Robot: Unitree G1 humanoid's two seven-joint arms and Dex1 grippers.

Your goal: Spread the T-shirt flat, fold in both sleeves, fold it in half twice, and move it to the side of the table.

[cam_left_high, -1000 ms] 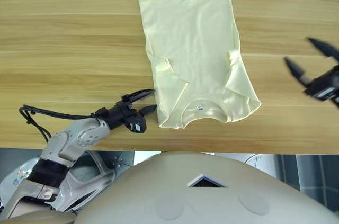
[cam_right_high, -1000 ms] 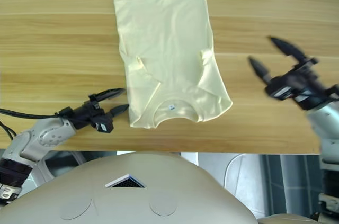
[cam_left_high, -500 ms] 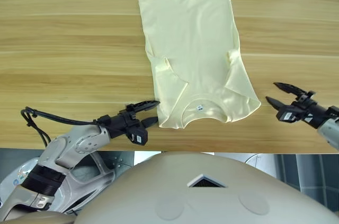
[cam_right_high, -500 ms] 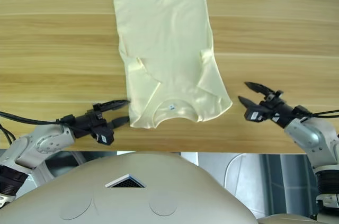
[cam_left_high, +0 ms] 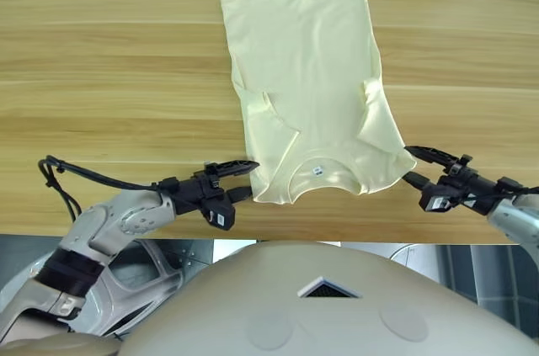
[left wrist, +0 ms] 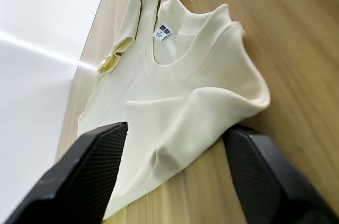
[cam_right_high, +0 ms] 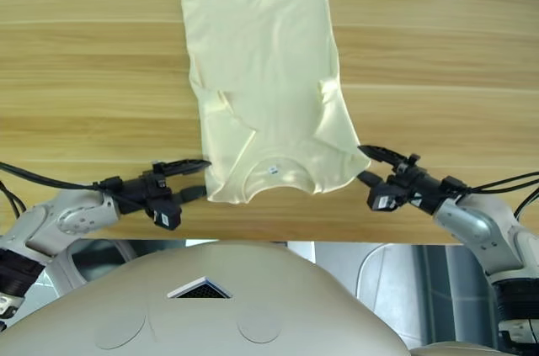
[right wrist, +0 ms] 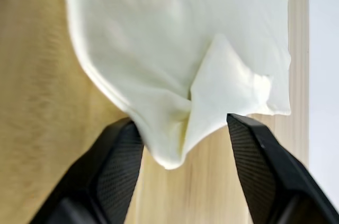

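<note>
A pale yellow T-shirt (cam_left_high: 312, 95) lies on the wooden table (cam_left_high: 109, 78), both sleeves folded in and the collar toward me. My left gripper (cam_left_high: 248, 179) is open at the shirt's near left shoulder corner, one finger on either side of the cloth edge. The left wrist view has that corner (left wrist: 185, 91) lying between the spread fingers (left wrist: 85, 171). My right gripper (cam_left_high: 408, 164) is open at the near right shoulder corner. In the right wrist view the pointed fold of cloth (right wrist: 175, 38) sits between its fingers (right wrist: 116, 166). Neither gripper is closed on the shirt.
The table's near edge (cam_left_high: 126, 236) runs just behind both grippers. Bare wood stretches to the left (cam_left_high: 101, 53) and right (cam_left_high: 463, 53) of the shirt. A black cable (cam_left_high: 59, 175) loops from the left arm over the table's near left part.
My right gripper has come down and inward from the far right to the shirt's near right corner. The left gripper has edged inward onto the near left corner. The shirt has not moved.
</note>
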